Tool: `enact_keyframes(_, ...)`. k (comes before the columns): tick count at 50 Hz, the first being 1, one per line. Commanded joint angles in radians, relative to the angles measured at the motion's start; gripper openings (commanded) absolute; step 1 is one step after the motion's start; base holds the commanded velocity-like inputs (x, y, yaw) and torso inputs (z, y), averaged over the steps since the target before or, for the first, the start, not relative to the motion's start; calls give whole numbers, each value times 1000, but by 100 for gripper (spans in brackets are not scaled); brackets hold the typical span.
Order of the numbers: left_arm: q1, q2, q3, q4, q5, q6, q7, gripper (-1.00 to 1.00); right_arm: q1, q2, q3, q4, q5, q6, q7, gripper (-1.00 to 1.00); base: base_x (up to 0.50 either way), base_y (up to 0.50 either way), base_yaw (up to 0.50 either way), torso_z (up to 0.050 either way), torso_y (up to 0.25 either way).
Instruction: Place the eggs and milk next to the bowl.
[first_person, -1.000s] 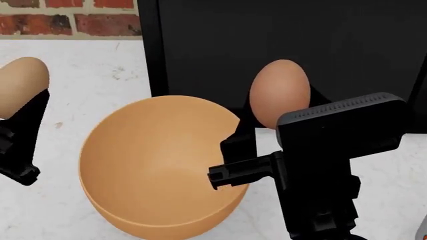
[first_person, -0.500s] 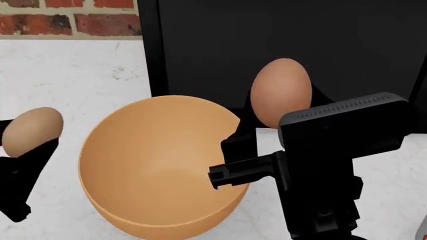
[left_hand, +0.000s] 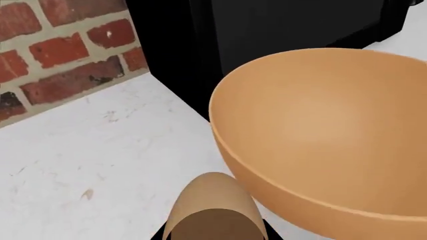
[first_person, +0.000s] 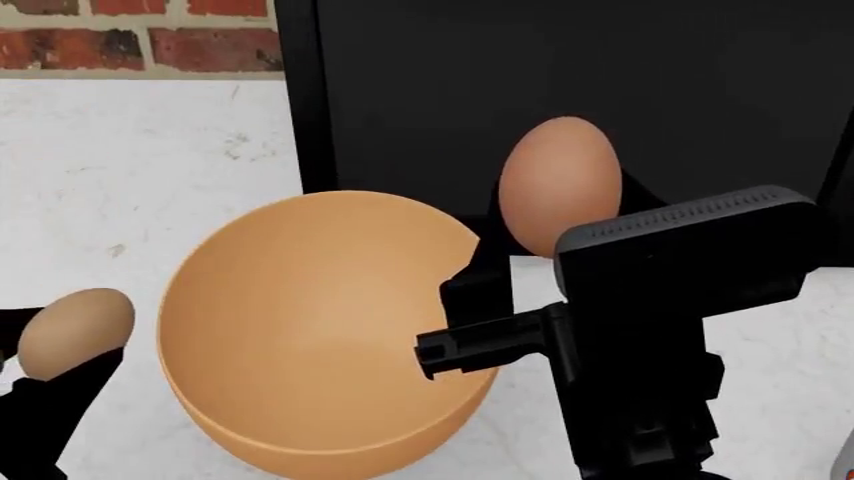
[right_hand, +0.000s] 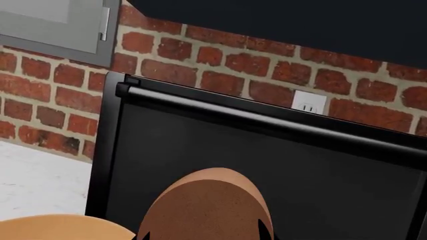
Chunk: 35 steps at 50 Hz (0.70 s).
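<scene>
The step in hand looks like setting the tan egg down on the counter on the bowl's left side, and doing it well means lowering it straight until its base touches the white surface before the left gripper lets go, since an egg released from any height would likely roll or knock the bowl. The left gripper is clenched on that tan egg, its dark fingers showing below and beside it in the head view; in the left wrist view the egg sits just beside the bowl's outer wall, whether touching it I cannot tell. A small gap is worth keeping so the fingers can spread without nudging the rim. The right gripper grasps the red-brown egg, held up behind the bowl's far right rim against the black panel; it could probably wait there till the left side is done. The milk shows in none of these views. The tan egg is smooth, matte, pale brown and oval, far smaller than the bowl, with its narrower end up. The bowl is deep, round, plain orange-tan and empty, standing on the white speckled counter in front of a brick wall.
</scene>
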Motion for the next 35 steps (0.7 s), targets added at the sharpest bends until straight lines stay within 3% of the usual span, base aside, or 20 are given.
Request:
enact_keyframes(1,41,-2,22,-21,17,29,7,-100,3,2,-4,-5,-15,6,-10,-100,0,0,0,0,0)
enact_keyframes(35,91,21,92,-89,94,108,61,-100,6,7,-12,2,-9,-3,-2,-100,0,0,0,0,0)
